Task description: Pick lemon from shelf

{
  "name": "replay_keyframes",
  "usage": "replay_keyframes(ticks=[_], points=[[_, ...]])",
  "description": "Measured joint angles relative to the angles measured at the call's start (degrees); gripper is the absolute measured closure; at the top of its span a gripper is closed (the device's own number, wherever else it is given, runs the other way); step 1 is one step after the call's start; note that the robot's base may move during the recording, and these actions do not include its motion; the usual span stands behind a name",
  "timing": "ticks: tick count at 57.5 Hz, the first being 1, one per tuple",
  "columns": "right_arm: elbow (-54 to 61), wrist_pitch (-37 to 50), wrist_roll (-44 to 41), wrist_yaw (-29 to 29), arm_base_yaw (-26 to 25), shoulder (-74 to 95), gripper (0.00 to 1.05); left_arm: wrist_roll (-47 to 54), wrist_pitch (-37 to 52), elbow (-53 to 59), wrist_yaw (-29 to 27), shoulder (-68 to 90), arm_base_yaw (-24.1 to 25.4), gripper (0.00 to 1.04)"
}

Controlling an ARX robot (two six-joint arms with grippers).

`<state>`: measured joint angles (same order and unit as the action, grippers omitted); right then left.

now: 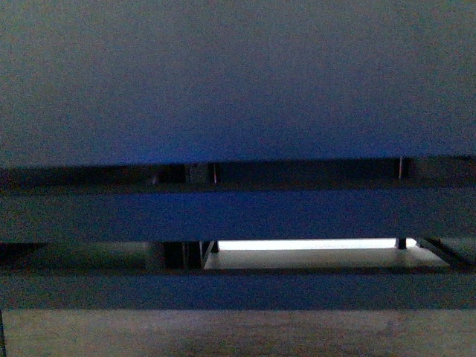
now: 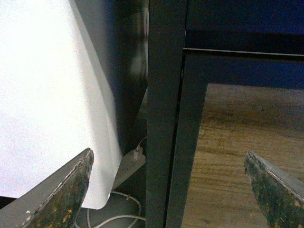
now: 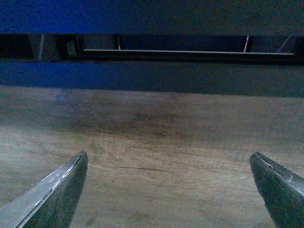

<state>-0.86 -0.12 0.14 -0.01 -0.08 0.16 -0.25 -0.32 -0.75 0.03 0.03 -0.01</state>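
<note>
Your right gripper (image 3: 168, 156) is spread wide and holds nothing. It faces the wood-grain front panel (image 3: 156, 133) of the shelf (image 1: 238, 216), low down, with a dark tray edge (image 3: 156, 76) beyond the panel. Your left gripper (image 2: 168, 153) is also wide apart and empty. It looks at the corner post (image 2: 164, 95) of the shelf, with a white sheet (image 2: 47, 95) on one side of the post and the panel on the other.

The lemon appears in none of the three views, so you cannot yet say which way it lies from either gripper, how its long axis runs, or which arm is nearer. The front view shows only tray edges and gaps between them, very close. I judge that the fruit must be on a tray higher than both grippers. You need to find it before you choose the arm.
</note>
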Motion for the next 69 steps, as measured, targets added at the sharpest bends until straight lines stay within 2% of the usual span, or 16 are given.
replay_keyframes(ticks=[69], points=[[0.00, 0.02, 0.00, 0.00, 0.00, 0.00, 0.02, 0.02, 0.00, 0.00, -0.02, 0.00, 0.00, 0.08]])
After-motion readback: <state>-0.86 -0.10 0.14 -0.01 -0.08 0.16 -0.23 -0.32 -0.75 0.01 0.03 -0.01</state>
